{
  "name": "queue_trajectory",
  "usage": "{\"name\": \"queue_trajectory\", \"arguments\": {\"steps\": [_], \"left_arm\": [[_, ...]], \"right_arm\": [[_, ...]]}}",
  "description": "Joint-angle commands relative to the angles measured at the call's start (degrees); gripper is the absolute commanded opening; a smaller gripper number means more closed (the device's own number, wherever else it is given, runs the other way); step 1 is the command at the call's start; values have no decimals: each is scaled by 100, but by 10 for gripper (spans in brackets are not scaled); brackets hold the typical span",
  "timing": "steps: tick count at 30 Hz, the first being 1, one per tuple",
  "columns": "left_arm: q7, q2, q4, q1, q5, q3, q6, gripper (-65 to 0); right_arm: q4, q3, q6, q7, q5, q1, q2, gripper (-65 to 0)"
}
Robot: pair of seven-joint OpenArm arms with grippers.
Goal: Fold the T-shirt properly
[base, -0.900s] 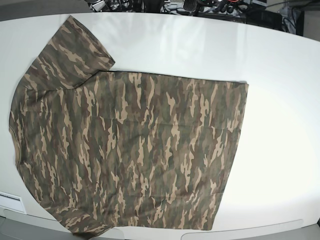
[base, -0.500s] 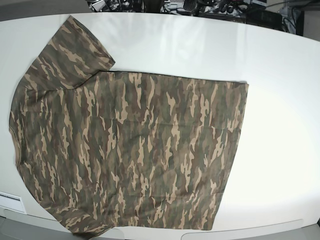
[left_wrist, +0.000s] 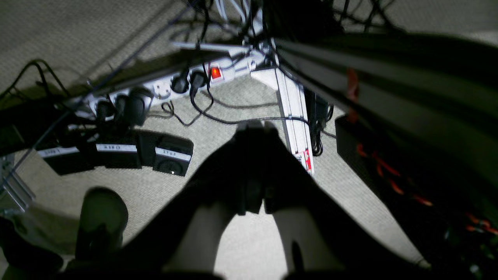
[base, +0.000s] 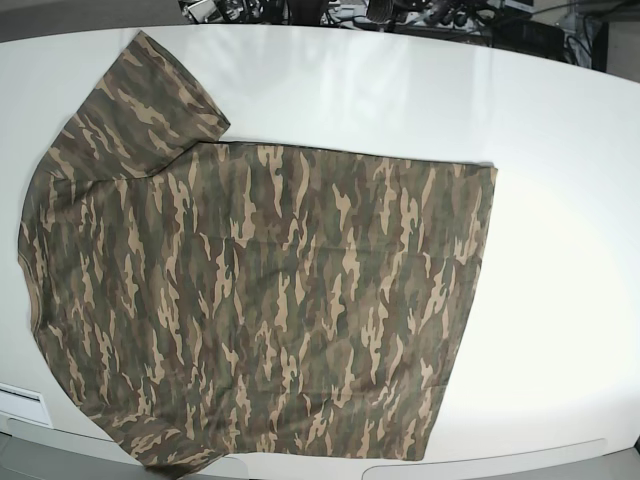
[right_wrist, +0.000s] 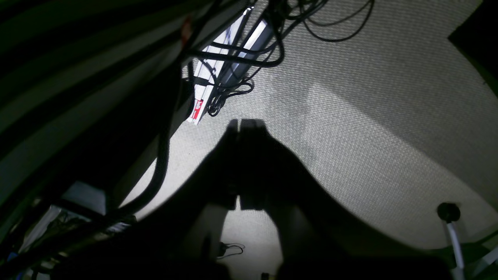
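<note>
Lying flat and spread on the white bench [base: 560, 200], the T-shirt [base: 260, 300] fills the left and middle of the base view, with neither arm near it. Its long axis runs left to right: collar end and sleeves at the left, straight hem at the right; one sleeve [base: 150, 100] points to the far edge. Both grippers hang off the bench over the carpeted floor [right_wrist: 369, 116]. The left gripper [left_wrist: 255, 128] has its jaws pressed together, empty, above a power strip [left_wrist: 171, 83]. The right gripper [right_wrist: 245, 124] is likewise closed on nothing.
</note>
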Motion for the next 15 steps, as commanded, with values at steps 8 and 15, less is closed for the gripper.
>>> {"name": "queue_trajectory", "arguments": {"steps": [8,15], "left_arm": [[376,-20,577,422,308,-2,-133,-650],[678,-492,1897,1425,675,4,-247,-650]], "right_arm": [[39,-4,39,-376,-85,-177,26,-650],[927,-4,625,-546,-260,-1239,437,-650]]}}
